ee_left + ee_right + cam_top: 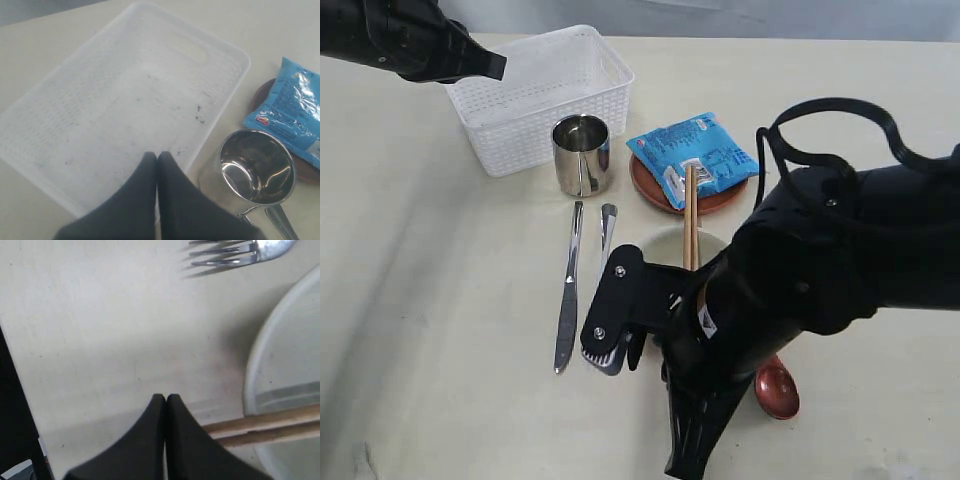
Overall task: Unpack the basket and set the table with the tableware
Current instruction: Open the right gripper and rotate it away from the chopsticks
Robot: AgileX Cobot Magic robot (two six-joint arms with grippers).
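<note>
The white basket [545, 95] stands empty at the back left. My left gripper [157, 155] is shut on nothing and hovers high at the basket's [125, 100] left side. The steel cup [255, 167] stands in front of the basket. Knife [568, 290] and fork [607, 225] lie side by side on the table [450, 300]. Two chopsticks [690, 215] rest across the cream bowl [665, 245] and the reddish-brown plate [660, 192]. The dark red spoon [777, 388] lies at the front right. My right gripper [165, 397] is shut and empty over bare table between the fork [235, 251], the bowl [285, 365] and the chopsticks [265, 425].
A blue snack packet [692, 155] lies on the plate, under the chopsticks' far ends. My right arm [820, 270] hangs over the bowl's near side and hides the fork's tines in the exterior view. Bare tabletop stretches along the left side.
</note>
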